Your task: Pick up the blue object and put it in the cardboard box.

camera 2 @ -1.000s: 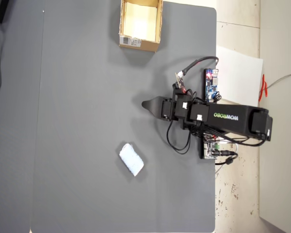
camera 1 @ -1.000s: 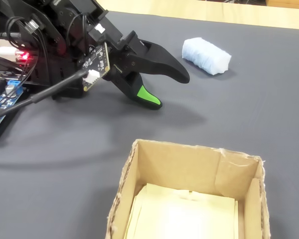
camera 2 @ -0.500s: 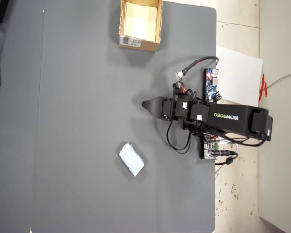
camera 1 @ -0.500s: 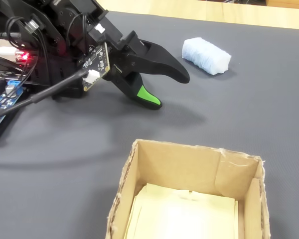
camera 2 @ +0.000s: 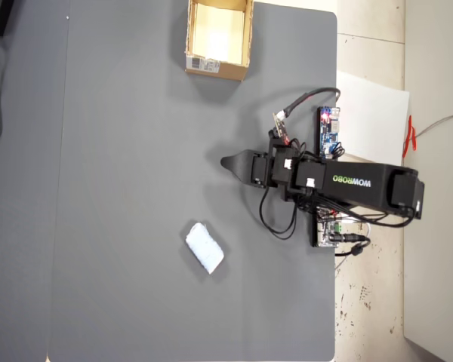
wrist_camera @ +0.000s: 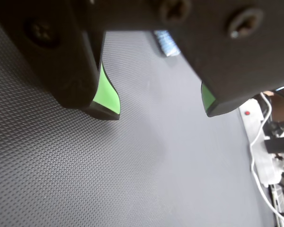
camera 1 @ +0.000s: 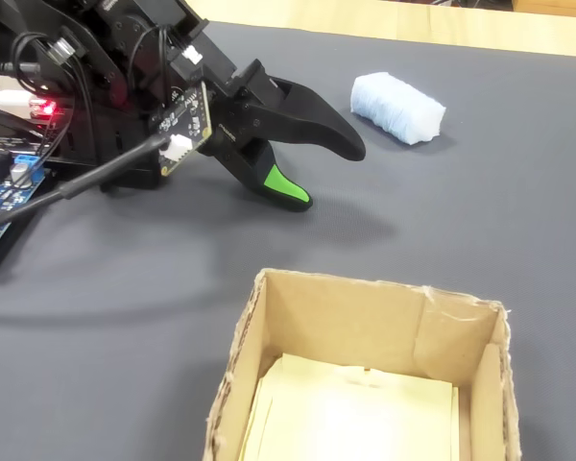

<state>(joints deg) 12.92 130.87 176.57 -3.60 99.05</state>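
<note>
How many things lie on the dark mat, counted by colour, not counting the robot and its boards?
Pale blue: 1, the blue object
Brown: 1, the cardboard box
Total: 2

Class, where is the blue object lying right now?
In the overhead view the blue object lies on the grey mat, below and left of the gripper, untouched, and far from the cardboard box at the top edge.

The blue object [wrist_camera: 165, 42] shows only as a sliver behind the gripper's housing (wrist view); the cardboard box [camera 1: 365, 317] is cropped at the fixed view's bottom edge.
</note>
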